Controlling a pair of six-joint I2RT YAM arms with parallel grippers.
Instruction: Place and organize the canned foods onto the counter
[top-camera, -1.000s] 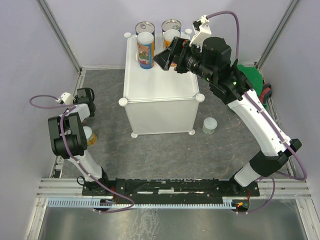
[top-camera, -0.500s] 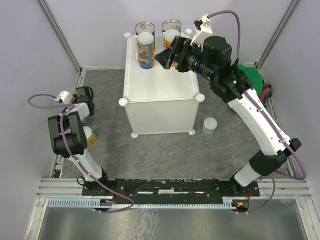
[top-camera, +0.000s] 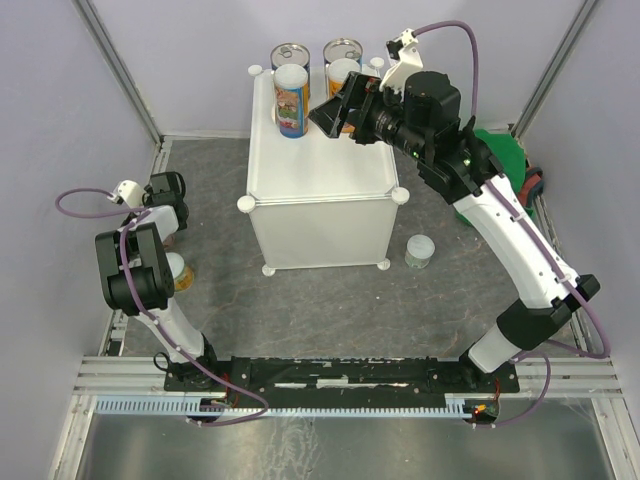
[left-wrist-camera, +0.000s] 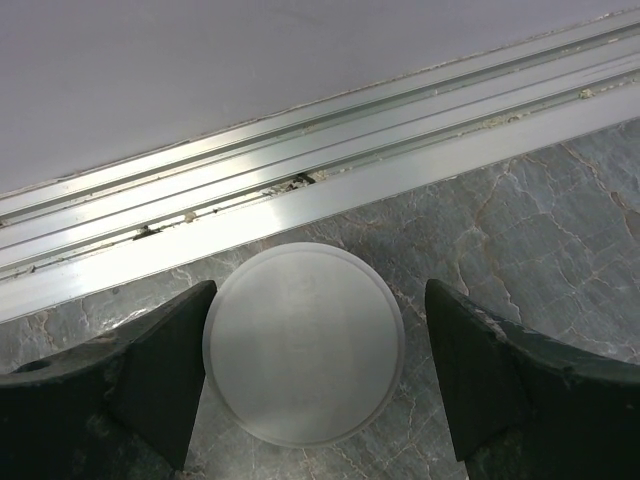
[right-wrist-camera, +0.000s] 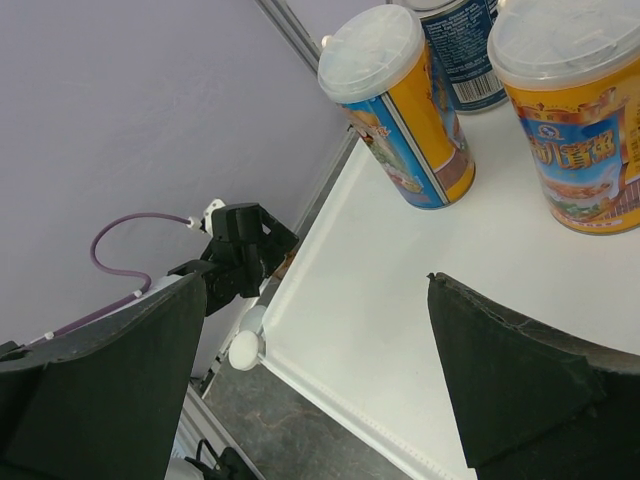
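Observation:
The white counter (top-camera: 320, 175) carries two silver-topped blue cans (top-camera: 290, 52) (top-camera: 342, 50), a colourful white-lidded can (top-camera: 291, 100) and an orange can (top-camera: 343, 72). My right gripper (top-camera: 335, 112) hovers open and empty over the counter top (right-wrist-camera: 400, 290); its wrist view shows the colourful can (right-wrist-camera: 400, 110), the orange can (right-wrist-camera: 575, 120) and a blue can (right-wrist-camera: 462, 50). My left gripper (top-camera: 165, 190) is low by the left rail, open around a white-lidded can (left-wrist-camera: 304, 343). A pale green can (top-camera: 419, 251) and a yellow-orange can (top-camera: 178, 272) stand on the floor.
A green cloth (top-camera: 505, 150) and a red-and-blue item (top-camera: 535, 185) lie at the right wall. An aluminium rail (left-wrist-camera: 300, 200) runs just beyond the left gripper's can. The left arm's elbow stands over the yellow-orange can.
The right gripper has barely moved over the counter. The left gripper has shifted slightly toward the left rail. No can has moved.

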